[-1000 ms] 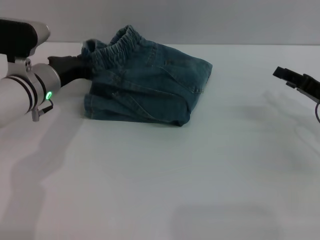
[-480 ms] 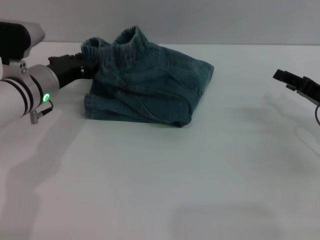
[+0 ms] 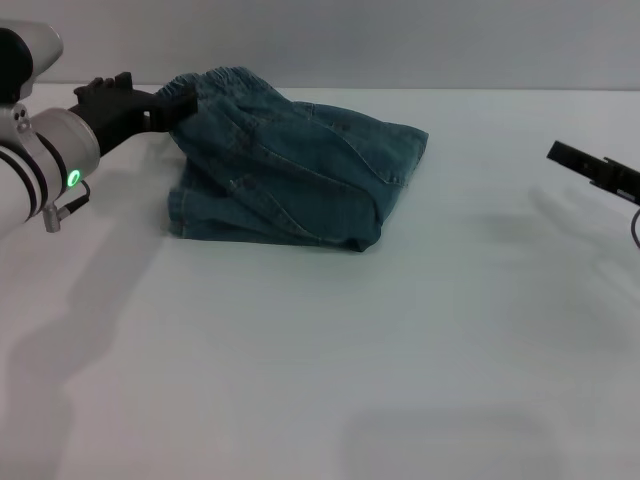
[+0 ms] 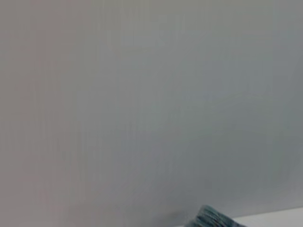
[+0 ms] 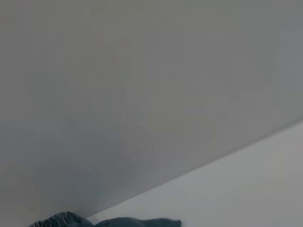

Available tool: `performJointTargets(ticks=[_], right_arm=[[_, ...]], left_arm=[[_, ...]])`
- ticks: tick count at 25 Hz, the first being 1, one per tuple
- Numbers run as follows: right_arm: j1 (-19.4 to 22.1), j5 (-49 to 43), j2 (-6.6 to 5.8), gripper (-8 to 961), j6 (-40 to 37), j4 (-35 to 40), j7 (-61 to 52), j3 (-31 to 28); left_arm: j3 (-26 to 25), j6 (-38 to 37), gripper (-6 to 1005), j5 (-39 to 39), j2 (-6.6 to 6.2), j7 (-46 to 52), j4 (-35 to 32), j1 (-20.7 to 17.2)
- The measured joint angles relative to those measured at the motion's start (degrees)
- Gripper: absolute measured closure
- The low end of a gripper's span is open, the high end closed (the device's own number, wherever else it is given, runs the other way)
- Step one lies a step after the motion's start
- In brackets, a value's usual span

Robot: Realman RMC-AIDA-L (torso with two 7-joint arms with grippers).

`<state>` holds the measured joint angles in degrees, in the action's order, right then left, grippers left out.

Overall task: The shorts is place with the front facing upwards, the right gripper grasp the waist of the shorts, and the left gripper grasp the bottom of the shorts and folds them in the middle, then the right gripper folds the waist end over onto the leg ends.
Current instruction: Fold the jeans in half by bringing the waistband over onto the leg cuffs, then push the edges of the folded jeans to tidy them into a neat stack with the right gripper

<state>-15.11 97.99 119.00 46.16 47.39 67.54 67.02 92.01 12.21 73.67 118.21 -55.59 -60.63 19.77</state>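
Note:
The blue-green denim shorts (image 3: pixel 300 170) lie folded in a thick pile at the back left of the white table (image 3: pixel 330 350). The ruffled waist (image 3: pixel 225 80) is on top at the far side, stretched towards the left. My left gripper (image 3: pixel 168 103) sits at the pile's far left corner, opening at the end of that waist. A stitched edge (image 3: pixel 265 232) runs along the pile's near side. My right gripper (image 3: pixel 575 158) hovers at the right edge, well away from the cloth. A corner of the shorts (image 4: pixel 213 218) shows in the left wrist view, and the shorts (image 5: pixel 109 221) also show low in the right wrist view.
A plain grey wall (image 3: pixel 400 40) stands behind the table's far edge. Bare white tabletop spreads in front of the pile and between it and the right arm.
The left gripper has moved up and back towards the far left, drawing the waist with it. The waist stood upright before and now lies lower and stretched left. The right gripper barely moved.

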Motion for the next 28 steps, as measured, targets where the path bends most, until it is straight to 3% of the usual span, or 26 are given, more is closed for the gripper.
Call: performJointTargets(ticks=[4,5,6,8,12,13,14,16,19,22,25,28], right_arm=[[-0.2,0.0,0.4,356,-6.3,3.2,8.4,1.9],[-0.3,0.0,0.43,356,-9.6,4.1,10.6,3.1],[-0.5,0.0,0.43,356,-13.5,5.1,12.6,4.9],[-1.0,-0.2,0.46,356,-22.6,7.2,16.1,9.2],[-2.5,-6.8,0.56,355,-48.9,11.4,18.6,22.4],[-4.2,-11.7,0.6,355,-64.4,10.8,17.6,31.1],[-4.2,-11.7,0.6,355,-64.4,10.8,17.6,31.1],[-6.6,-15.2,0.56,356,-79.1,7.9,13.6,40.1],[-10.0,-23.2,0.39,357,-97.0,-0.2,-0.8,53.4],[-11.1,-35.4,0.47,359,-106.5,-8.5,-22.6,61.7],[-10.8,-45.5,0.57,360,-110.8,-14.2,-44.0,64.3],[-9.4,-50.1,0.65,373,-112.5,-17.5,-57.9,65.3]], left_arm=[[0.2,-1.0,273,0.0,0.07,0.0,-1.1,-0.6],[0.4,-1.4,247,0.0,0.11,0.1,-1.4,-0.8],[1.1,-2.2,136,0.1,0.15,0.3,-1.9,-1.2],[1.3,-2.3,136,0.2,0.15,0.3,-2.0,-1.2],[2.3,-2.7,137,0.6,0.16,0.3,-2.3,-1.4],[3.1,-2.8,137,0.6,0.22,0.4,-2.3,-1.5],[3.1,-2.8,138,0.6,0.22,0.4,-2.3,-1.5],[3.9,-3.1,139,0.9,0.24,0.4,-2.4,-1.7],[4.9,-4.3,140,1.6,0.21,0.4,-2.5,-2.1],[7.0,-7.9,142,3.1,0.12,0.5,-3.3,-3.5],[7.8,-10.1,141,3.5,0.08,0.5,-4.8,-5.1],[11.0,-16.6,140,3.6,0.03,1.4,-7.0,-7.3]])
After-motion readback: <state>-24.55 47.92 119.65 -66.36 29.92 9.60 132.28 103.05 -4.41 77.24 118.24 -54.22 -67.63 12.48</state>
